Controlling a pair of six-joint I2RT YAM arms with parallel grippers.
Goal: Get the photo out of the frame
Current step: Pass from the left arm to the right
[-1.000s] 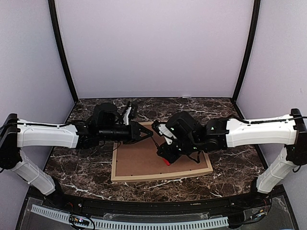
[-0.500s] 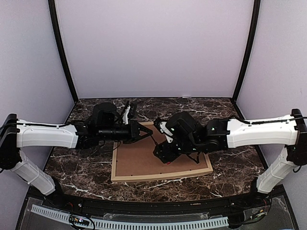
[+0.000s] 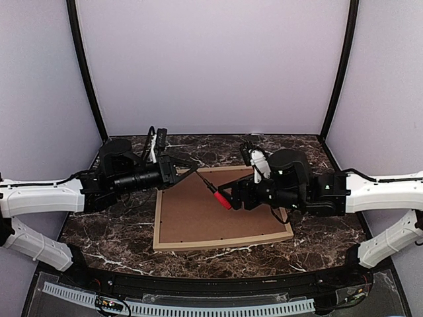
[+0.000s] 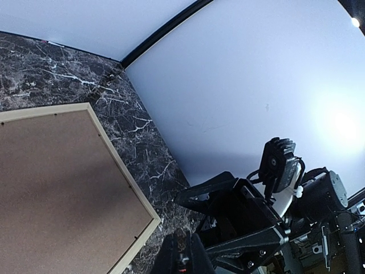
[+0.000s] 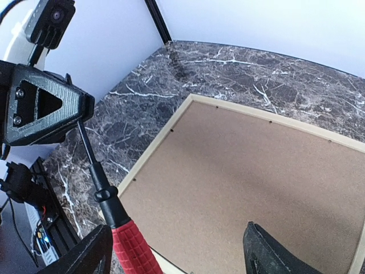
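Thin pale-wood frame (image 3: 223,243) lies face down on the veined dark marble table (image 3: 106,231), flat brown backing board (image 3: 198,214) up, photo hidden. At its 11 o'clock corner the left gripper (image 3: 184,172) pinches a screwdriver (image 3: 218,197) by its slim shaft. The ribbed red handle sits between the right gripper's (image 5: 177,240) wide-spread jaws.

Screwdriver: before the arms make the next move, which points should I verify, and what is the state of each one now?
1. Left end effector shut on the screwdriver by its metal shaft: ok.
2. Right end effector open: ok.
3. Red handle clear of the right end effector: cannot tell; it sits close to one side of it.
4. Frame lying back up on the table: ok.
5. Photo exposed: not ok; the backing board fills the frame and no photo shows.
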